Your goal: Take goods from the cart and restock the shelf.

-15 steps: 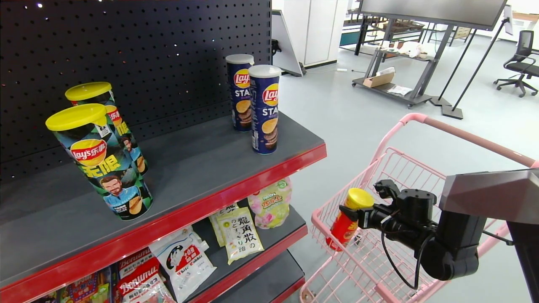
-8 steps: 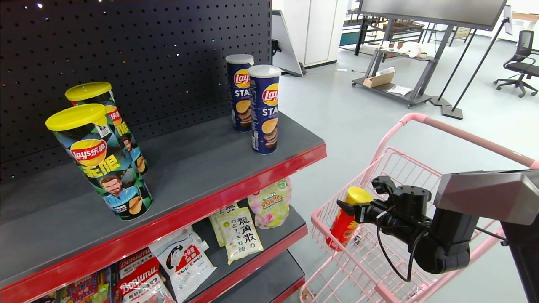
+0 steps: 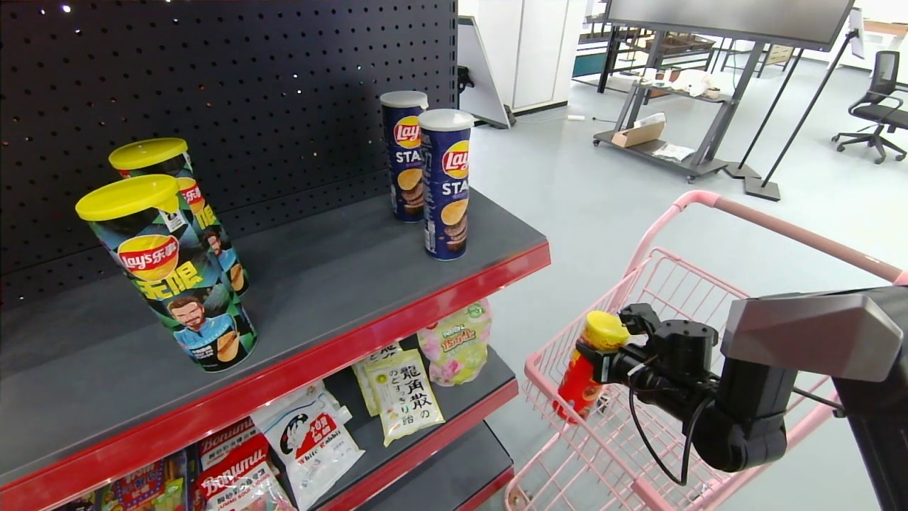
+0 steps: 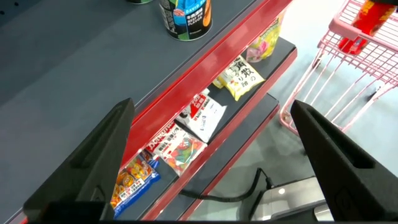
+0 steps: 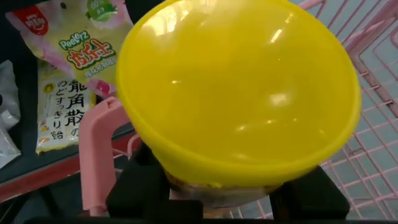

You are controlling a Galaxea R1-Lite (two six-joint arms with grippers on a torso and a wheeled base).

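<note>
A black pegboard panel (image 3: pixel 213 85) is rising on the left. A pale grey floor (image 3: pixel 589 199) is stretching away, softly catching the light. A white cabinet (image 3: pixel 539 50) is standing at the back with a board (image 3: pixel 481 78) leaning beside it. Farther right, a dark metal rack (image 3: pixel 699 167) is carrying a cardboard box (image 3: pixel 638 133) under a large screen (image 3: pixel 731 18), and an office chair (image 3: pixel 878 106) is standing well apart from them.

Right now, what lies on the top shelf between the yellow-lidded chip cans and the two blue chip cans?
Nothing: in the head view, only bare grey shelf board separates the yellow-lidded chip cans from the blue chip cans.
</note>
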